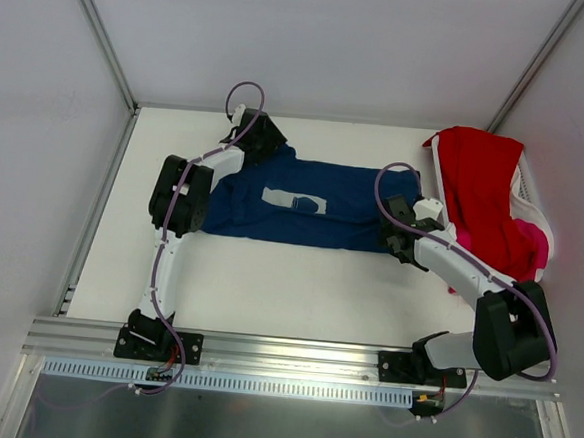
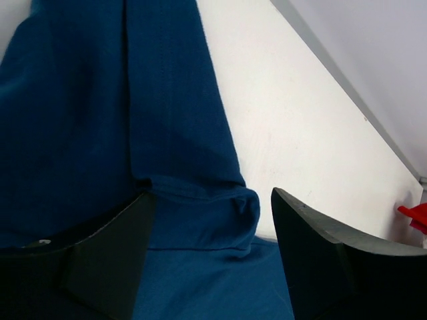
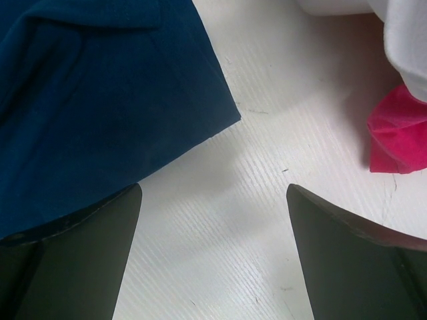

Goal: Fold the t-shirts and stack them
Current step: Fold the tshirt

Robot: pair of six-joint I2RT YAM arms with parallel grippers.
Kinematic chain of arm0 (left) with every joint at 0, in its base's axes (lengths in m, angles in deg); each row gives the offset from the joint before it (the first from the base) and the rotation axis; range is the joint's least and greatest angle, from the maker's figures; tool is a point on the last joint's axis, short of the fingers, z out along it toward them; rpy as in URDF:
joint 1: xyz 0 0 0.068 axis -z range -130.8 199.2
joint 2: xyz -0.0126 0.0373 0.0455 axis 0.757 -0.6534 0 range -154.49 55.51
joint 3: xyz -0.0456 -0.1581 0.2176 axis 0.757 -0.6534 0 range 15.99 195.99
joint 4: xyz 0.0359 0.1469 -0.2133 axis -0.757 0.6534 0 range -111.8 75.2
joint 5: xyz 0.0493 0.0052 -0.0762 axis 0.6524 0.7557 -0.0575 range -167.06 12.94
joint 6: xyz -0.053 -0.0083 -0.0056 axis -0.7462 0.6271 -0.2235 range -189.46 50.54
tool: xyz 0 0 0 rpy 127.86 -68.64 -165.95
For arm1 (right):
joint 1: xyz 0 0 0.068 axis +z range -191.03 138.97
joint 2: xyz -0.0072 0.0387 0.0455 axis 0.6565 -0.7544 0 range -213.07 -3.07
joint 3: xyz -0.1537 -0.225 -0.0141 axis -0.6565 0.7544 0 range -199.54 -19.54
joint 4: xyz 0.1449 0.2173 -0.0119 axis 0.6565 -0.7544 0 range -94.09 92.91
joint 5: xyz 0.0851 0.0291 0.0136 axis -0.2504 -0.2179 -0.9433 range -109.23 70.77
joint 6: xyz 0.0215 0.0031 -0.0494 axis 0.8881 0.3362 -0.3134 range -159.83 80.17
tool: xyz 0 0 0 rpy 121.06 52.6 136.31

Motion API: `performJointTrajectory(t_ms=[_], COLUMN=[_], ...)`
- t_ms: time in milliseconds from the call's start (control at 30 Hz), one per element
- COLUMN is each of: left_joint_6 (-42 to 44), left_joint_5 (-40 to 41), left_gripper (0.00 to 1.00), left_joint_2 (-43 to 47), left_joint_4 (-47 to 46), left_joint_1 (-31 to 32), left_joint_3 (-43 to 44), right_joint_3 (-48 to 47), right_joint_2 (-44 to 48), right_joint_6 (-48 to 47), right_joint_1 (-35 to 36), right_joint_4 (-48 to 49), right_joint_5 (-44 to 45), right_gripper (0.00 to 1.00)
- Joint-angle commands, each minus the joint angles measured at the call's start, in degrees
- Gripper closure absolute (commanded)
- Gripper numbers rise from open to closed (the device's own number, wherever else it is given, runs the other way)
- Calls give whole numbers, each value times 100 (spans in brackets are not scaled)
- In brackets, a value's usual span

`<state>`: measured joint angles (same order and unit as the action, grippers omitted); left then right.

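The navy t-shirt (image 1: pixel 302 215) lies mid-surface (image 1: pixel 267 287), already folded into a long strip. The left pincer (image 2: pixel 210 200), released, straddles a bunched edge at the shirt's ten o'clock. The right pincer (image 3: pixel 213 193), released, hangs beside its three o'clock corner. Next, I judge, both must grasp cloth. The red t-shirt (image 1: pixel 480 187) and pink t-shirt (image 1: pixel 533 241) wait at two o'clock.

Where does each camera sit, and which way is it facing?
Top external: above and behind the bases, looking down at the table; both arms, navy t-shirt, red t-shirt over basket.
Left wrist: on the left arm, looking through the left pincer at bunched navy cloth.
Right wrist: past the right pincer, navy corner, pink t-shirt.
Shared: the navy t-shirt.
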<state>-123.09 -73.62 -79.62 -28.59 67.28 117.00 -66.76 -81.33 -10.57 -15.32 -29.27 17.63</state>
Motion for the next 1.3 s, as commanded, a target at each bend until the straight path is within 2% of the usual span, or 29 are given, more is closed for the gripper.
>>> performJointTrajectory(t_ms=[0, 133, 167, 400, 500, 567, 767, 900, 1000, 1067, 1167, 1267], left_joint_6=[-78, -113, -104, -78, -60, -17, 335, 642, 791, 915, 1020, 1047], left_joint_5=[244, 253, 253, 262, 280, 289, 367, 490, 692, 833, 842, 860], left_gripper=[34, 55, 63, 85, 90, 99, 100, 100, 100, 100, 100, 100], left_joint_2=[-57, -101, -119, -163, -189, -180, 337, 917, 1322, 1559, 1770, 1946], left_joint_4=[107, 134, 134, 178, 186, 186, 222, 222, 204, 178, 160, 143], left_joint_1=[63, 63, 55, 63, 63, 55, 54, 55, 55, 46, 28, -16], left_joint_3=[173, 200, 200, 226, 235, 243, -37, -485, -907, -1179, -1443, -1689], right_joint_3=[-68, -50, -50, -50, -50, -111, -761, -1962, -2614, -3388, -4486, -5208], right_joint_2=[-40, -67, -84, -102, -102, -93, -84, -575, -1444, -2267, -3331, -3853], right_joint_6=[-60, -60, -69, -87, -87, -95, -490, -1035, -1369, -1545, -1625, -1564], right_joint_1=[21, 21, 21, 21, 21, 21, 13, 13, -180, -425, -628, -760], right_joint_4=[-51, -34, -42, -34, -34, -34, -69, -86, 19, -16, -401, -684], right_joint_5=[155, 155, 163, 190, 190, 181, 41, -179, -424, -846, -926, -882], right_gripper=[5, 6, 6, 6, 6, 6, 7, 5, 4, 4, 5, 5])
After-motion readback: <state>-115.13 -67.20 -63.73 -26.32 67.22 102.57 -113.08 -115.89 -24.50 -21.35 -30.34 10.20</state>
